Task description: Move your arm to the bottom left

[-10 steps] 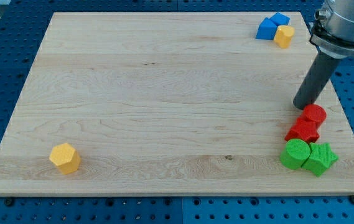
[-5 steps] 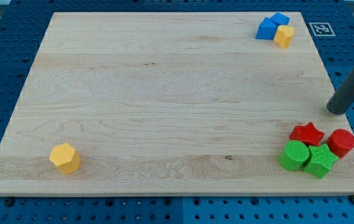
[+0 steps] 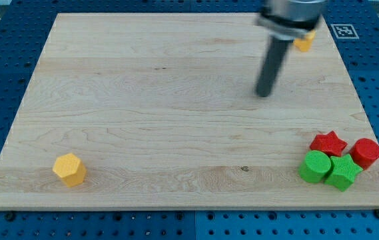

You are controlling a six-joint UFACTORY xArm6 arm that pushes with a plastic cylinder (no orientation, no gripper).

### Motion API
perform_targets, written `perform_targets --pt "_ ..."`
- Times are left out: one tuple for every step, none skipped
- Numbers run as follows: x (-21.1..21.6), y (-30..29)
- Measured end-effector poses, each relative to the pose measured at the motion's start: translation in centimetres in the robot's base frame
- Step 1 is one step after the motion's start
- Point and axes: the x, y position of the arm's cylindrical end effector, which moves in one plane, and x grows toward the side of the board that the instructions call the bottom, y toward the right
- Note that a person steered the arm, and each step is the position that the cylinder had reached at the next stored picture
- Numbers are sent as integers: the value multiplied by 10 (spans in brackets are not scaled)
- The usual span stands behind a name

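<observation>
Six blocks are showing on the wooden board (image 3: 142, 87), and none of them is touching the rod. The arm carries no claw at all, so nothing is being held; it is ending in a dark rod whose tip (image 3: 263, 95) is resting on the board in the upper right part of the view. The goal, the board's bottom left corner, is lying well apart from the tip, across most of the board. Judging by that gap, the task is looking barely begun: nearly the whole diagonal run down and to the view's left is remaining.

Near that corner the yellow hexagonal block (image 3: 69, 169) is sitting alone, and the tip may need to stop short of it or pass beside it. At the view's bottom right, the red star block (image 3: 328, 143), the red cylinder block (image 3: 366, 153), the green cylinder block (image 3: 316, 166) and the green star block (image 3: 344, 171) are clustering together, away from the likely path. A small yellow block (image 3: 303, 45) is peeking out behind the arm at the view's top.
</observation>
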Motion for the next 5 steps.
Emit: perform_targets --pt "0 -123" --pt "0 -233" --pt "4 -339" --pt "58 -387" --pt "111 -391"
